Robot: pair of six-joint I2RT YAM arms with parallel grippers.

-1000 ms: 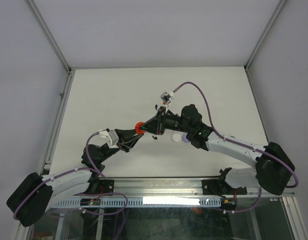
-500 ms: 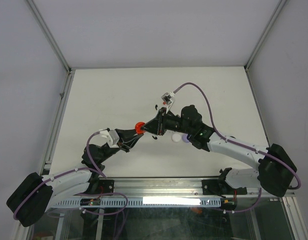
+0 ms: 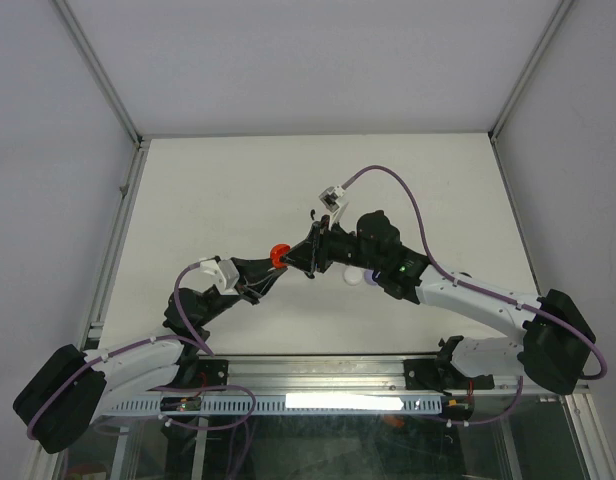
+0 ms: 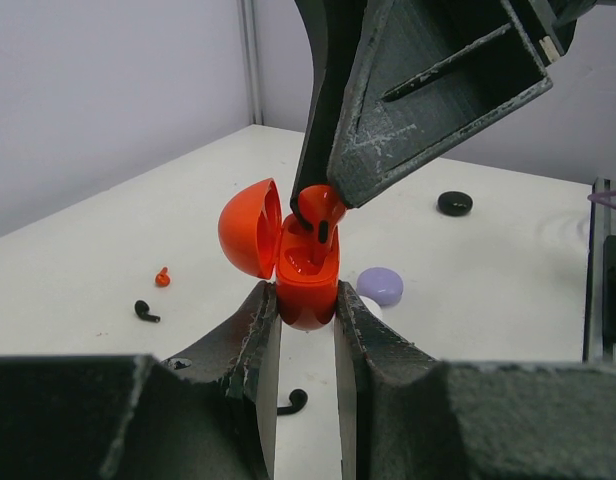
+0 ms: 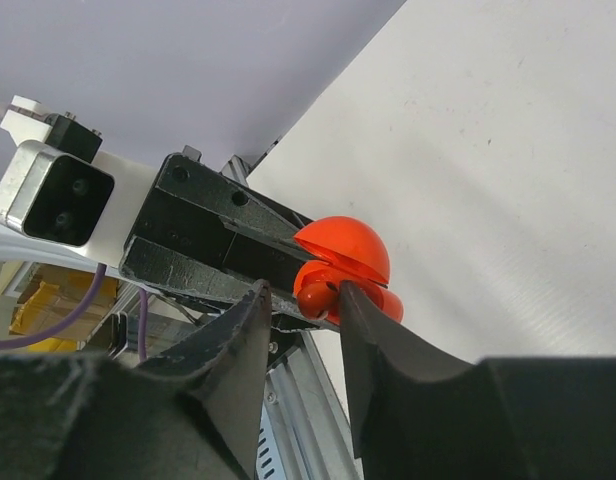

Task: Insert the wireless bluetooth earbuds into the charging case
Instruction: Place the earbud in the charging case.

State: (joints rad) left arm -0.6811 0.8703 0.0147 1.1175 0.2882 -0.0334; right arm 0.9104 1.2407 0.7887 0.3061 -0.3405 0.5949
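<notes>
My left gripper is shut on the base of a red charging case and holds it above the table with its round lid open to the left. A red earbud sits at the mouth of the case's well. My right gripper is directly over it. Its fingers stand apart: the earbud touches one finger, with a gap to the other. In the top view both grippers meet at the red case in mid-table.
A lilac case and a white case lie just behind the held case, and show in the top view. A black case lies farther back. A small red earbud and two black earbuds lie loose on the table.
My right gripper has edged left, closer onto the red case. My left gripper holds the case in the same place.
</notes>
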